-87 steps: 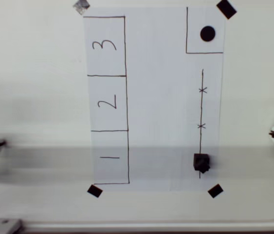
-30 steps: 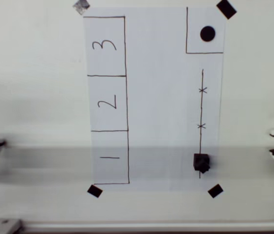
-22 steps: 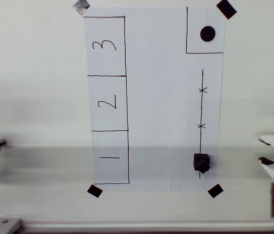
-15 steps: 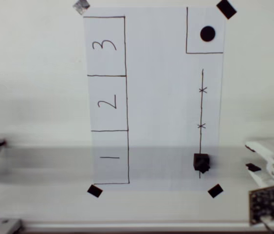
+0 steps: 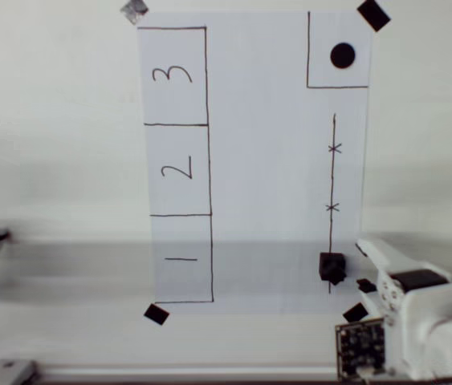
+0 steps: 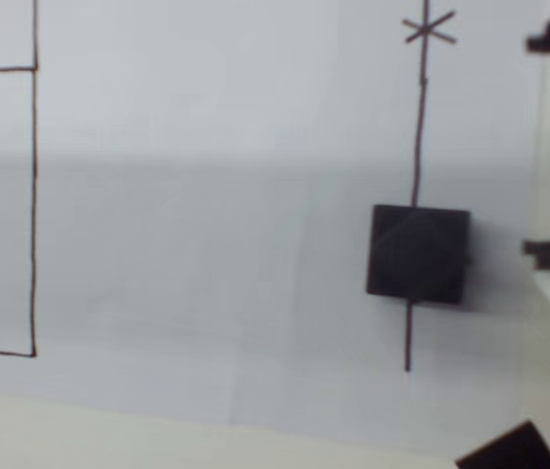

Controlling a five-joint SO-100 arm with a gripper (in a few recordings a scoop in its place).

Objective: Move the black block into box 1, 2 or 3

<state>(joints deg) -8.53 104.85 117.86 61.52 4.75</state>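
A: On the paper's drawn line sits the black block [image 5: 332,267], tool [image 5: 364,267] just beside it, spread apart.
B: Approach step; next, straddle it, pinch, carry toward box 1 [image 5: 182,258].

Pale tabletop [image 5: 57,160], broad grey shadow band

Tool [image 5: 362,267] low, jaws parted
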